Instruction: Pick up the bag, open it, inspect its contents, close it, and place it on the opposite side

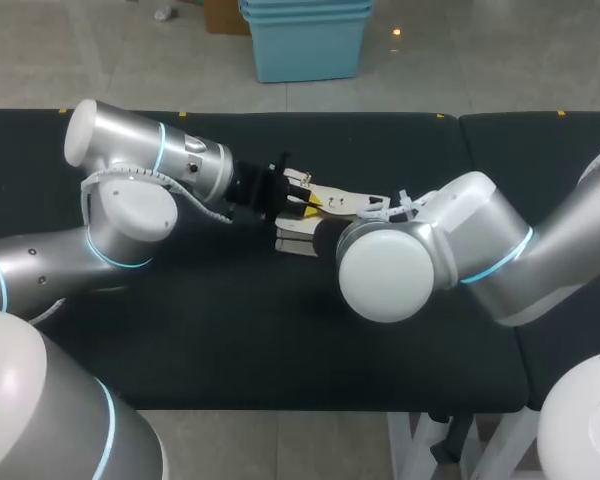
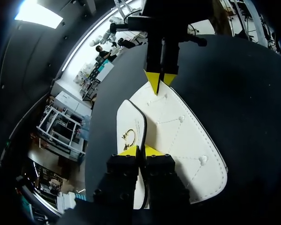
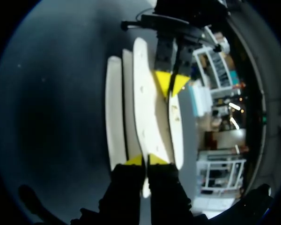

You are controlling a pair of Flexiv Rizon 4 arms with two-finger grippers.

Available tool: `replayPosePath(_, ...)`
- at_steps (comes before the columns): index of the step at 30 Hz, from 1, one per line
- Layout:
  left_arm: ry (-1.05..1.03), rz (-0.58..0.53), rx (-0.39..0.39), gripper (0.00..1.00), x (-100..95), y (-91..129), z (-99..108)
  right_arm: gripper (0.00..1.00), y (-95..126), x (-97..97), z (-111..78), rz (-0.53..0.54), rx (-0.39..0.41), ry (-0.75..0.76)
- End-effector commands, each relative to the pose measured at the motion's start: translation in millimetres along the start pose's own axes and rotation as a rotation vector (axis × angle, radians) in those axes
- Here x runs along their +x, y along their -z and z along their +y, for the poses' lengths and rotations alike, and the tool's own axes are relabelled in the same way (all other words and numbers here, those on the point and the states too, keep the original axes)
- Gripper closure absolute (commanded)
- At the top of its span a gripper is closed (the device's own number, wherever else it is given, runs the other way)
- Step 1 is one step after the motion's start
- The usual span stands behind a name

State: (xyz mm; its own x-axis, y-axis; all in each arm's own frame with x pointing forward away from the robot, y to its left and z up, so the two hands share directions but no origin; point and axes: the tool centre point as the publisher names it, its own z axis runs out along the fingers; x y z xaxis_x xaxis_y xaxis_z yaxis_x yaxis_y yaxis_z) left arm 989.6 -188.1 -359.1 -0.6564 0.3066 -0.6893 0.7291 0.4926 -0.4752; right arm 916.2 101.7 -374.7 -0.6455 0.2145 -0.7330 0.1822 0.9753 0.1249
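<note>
Now the left gripper (image 2: 140,151) pinches one end of the white bag (image 2: 178,126), fingers nearly together; the right gripper (image 3: 145,160) clamps the opposite end.

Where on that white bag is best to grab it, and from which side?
Probably a thin panel edge, approached from either end. The white bag is made of flat, slim panels that fingers can pinch; the left gripper and right gripper each clamp one so, from opposite ends.

Black tbl (image 1: 230,340) w/ a seam near its right end, splitting it in 2 sections.
</note>
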Motion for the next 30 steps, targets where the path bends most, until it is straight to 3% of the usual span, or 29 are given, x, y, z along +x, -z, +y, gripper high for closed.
replayPosePath(1,0.005,-0.016,0.011,0.25,-3.4,-5.3,-2.0,1.00,0.2,1.7,-2.9,-0.002,-0.002,-0.001)
replayPosePath(2,0.007,-0.020,0.009,0.01,-5.3,-5.0,-4.0,1.00,0.2,1.7,-2.9,-0.002,-0.002,-0.001)
replayPosePath(6,0.028,-0.043,0.013,0.00,-12.4,2.6,-11.4,1.00,2.4,1.0,-2.5,0.006,-0.004,0.004)
replayPosePath(7,0.034,-0.050,0.017,0.00,-13.4,5.5,-13.5,0.88,3.1,0.8,-2.7,0.019,-0.007,0.006)
replayPosePath(8,0.041,-0.053,0.019,0.00,-14.5,8.2,-15.3,0.64,4.1,0.6,-2.8,0.025,-0.010,0.008)
replayPosePath(9,0.045,-0.055,0.022,0.00,-15.4,11.1,-17.2,0.15,5.7,0.3,-2.6,0.037,-0.018,0.010)
replayPosePath(10,0.052,-0.059,0.024,0.00,-15.9,13.9,-18.8,0.00,7.5,-0.2,-2.6,0.042,-0.014,0.009)
replayPosePath(20,0.114,-0.076,0.051,0.00,-28.3,46.6,-41.8,0.00,38.6,-18.2,-2.5,0.088,-0.034,0.012)
replayPosePath(24,0.193,-0.052,-0.021,0.00,-36.7,60.8,-49.5,0.00,49.5,-27.7,-1.9,0.151,-0.038,0.016)
replayPosePath(30,0.396,0.073,-0.136,0.00,-45.5,80.6,-50.7,0.00,58.7,-44.9,-5.7,0.343,-0.070,-0.015)
